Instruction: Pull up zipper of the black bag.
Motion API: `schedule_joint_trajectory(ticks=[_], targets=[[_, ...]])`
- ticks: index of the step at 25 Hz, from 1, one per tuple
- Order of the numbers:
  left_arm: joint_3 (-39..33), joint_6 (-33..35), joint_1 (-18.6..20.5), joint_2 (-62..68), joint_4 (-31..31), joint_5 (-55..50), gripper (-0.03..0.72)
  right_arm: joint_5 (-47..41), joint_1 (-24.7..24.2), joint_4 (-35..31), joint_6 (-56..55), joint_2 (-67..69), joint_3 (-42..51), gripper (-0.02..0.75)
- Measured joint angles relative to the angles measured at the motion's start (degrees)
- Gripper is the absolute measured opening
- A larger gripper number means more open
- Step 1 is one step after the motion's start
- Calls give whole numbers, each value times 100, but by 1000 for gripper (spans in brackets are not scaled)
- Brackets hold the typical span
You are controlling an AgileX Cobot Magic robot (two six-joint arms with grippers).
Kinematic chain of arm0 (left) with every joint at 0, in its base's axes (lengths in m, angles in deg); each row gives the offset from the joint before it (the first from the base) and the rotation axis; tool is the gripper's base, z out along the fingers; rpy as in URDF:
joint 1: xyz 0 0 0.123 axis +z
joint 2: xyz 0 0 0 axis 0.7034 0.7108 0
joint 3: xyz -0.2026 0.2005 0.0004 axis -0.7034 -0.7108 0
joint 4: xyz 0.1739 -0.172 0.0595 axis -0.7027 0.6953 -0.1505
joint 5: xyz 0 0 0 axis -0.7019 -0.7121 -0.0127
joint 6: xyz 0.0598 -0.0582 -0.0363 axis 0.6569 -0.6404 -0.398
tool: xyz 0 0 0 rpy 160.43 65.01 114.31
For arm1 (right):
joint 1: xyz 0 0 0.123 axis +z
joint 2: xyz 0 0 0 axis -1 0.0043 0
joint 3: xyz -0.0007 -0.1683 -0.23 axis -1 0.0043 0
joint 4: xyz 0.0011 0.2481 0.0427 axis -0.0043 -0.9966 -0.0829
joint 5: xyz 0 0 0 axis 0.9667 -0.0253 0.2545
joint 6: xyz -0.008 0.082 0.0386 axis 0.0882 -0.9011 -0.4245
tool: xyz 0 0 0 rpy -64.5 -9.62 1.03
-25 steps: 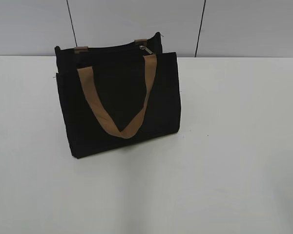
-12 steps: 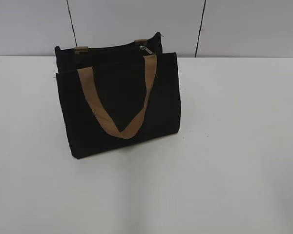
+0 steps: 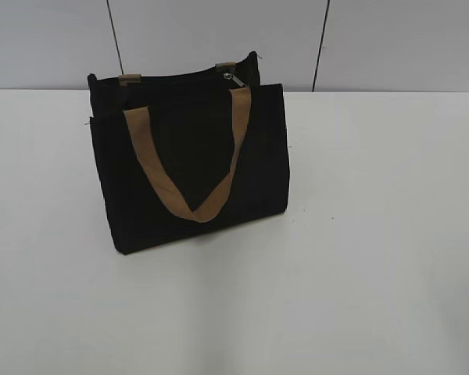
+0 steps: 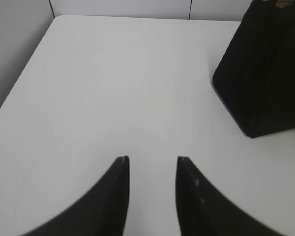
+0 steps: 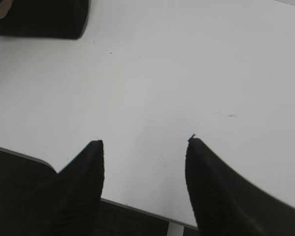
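Black fabric, boxy and upright, the black bag [image 3: 191, 164] stands left of centre on my white counter [image 3: 375, 234], one tan strap handle [image 3: 189, 168] drooping across its front pocket panel. I make out the zipper [image 3: 231, 77], a tiny silver slider, at the right end of the top zip line. I judge nothing has begun: my left gripper [image 4: 152, 160] hovers over bare counter with jaws narrowly parted, the right gripper [image 5: 145, 142] likewise with jaws wide, both empty. Next I would steady the bag and pinch that small pull precisely.
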Motion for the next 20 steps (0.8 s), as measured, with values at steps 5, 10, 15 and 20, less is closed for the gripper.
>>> schedule_joint_trajectory(ticks=[5, 10, 15, 20], targets=[[0, 0, 0, 0, 0, 0, 241, 11, 0, 0, 0, 0, 0, 409], [0, 0, 0, 0, 0, 0, 239, 11, 0, 0, 6, 0, 0, 409], [0, 0, -270, 0, 0, 0, 239, 14, 0, 0, 6, 0, 0, 409], [0, 0, -331, 0, -4, 0, 239, 14, 0, 0, 6, 0, 0, 409]])
